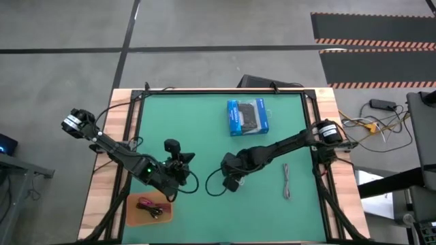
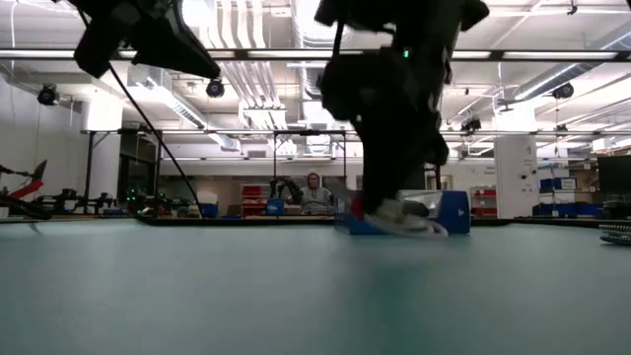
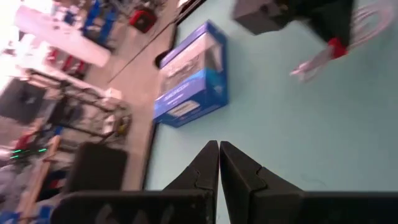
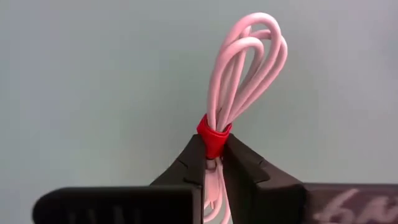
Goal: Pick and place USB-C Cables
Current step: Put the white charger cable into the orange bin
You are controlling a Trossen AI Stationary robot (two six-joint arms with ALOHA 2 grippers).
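Observation:
A white cable (image 4: 249, 68), folded into a bundle and bound by a red tie, sits in my right gripper (image 4: 212, 154), which is shut on it near the middle of the green mat (image 1: 204, 122). The left wrist view shows the same bundle (image 3: 314, 59) under the right gripper. A grey cable (image 1: 287, 181) lies stretched out on the mat to the right. A red cable (image 1: 145, 203) and a black cable (image 1: 157, 212) lie on a wooden plate (image 1: 133, 215) at the near left. My left gripper (image 3: 219, 163) hovers shut beside the plate, holding nothing. My right gripper pinches the white cable at its red tie (image 4: 212, 134) between its two fingertips, slanting down from above. The bundle runs along the fingers: its loops (image 4: 255, 43) stick out past the tips and its other end reaches back between them. Whether it touches the mat, I cannot tell.
A blue-and-black packaged box (image 1: 246, 117) lies on the far part of the mat. A thin black cable of its own loops from each of the two grippers. Wooden borders frame the mat on the left and right. People and shelves show in the room beyond.

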